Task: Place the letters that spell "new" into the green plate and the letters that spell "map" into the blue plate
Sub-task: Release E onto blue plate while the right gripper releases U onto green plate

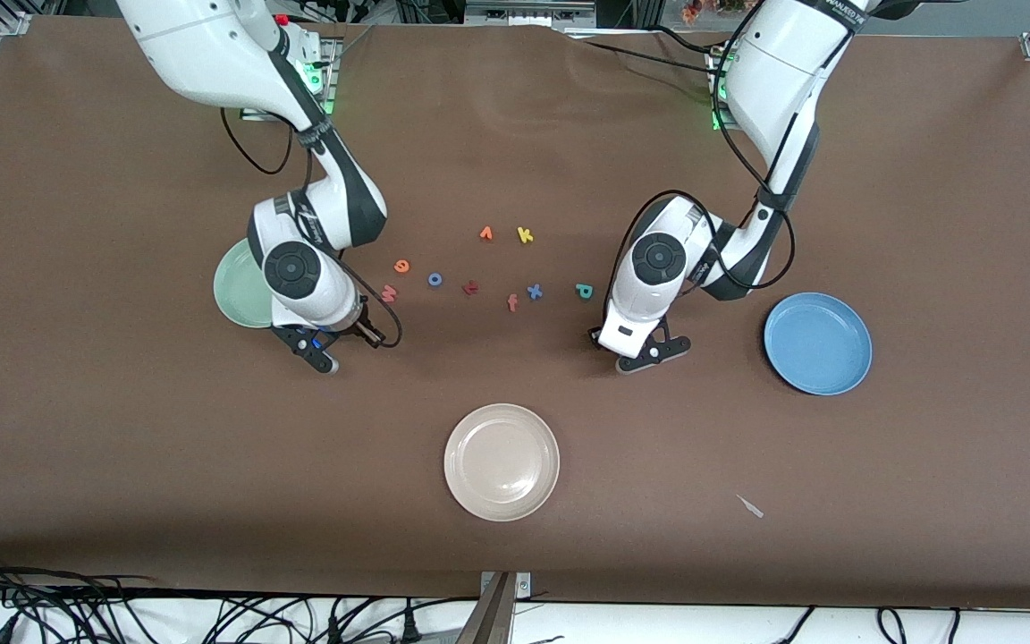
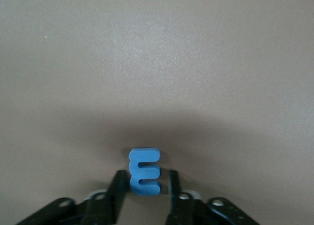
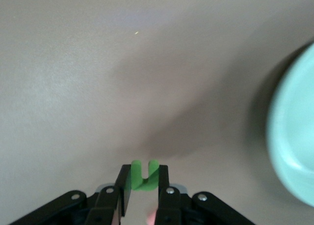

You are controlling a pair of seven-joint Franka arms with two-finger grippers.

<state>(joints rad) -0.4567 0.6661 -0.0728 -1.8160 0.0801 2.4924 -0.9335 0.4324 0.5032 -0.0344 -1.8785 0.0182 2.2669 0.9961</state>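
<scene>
Between left jaws, blue m (image 2: 144, 171), green n (image 3: 144, 175) (right jaws)

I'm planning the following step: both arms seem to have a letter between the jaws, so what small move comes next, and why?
Probably finish closing the left gripper, then lift both straight up. The left gripper is still closing on the small blue foam letter m, the right gripper is shut on the small green foam letter n, both low over the brown table, so neither can travel to its plate yet.

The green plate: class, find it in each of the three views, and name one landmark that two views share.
Front view: green plate, partly hidden under the right arm, toward that arm's end of the table.
Right wrist view: its pale rim shows at the picture's edge.
Left wrist view: not in it.
Shared landmark: the right hand, shut on the green letter n, beside the plate.
</scene>
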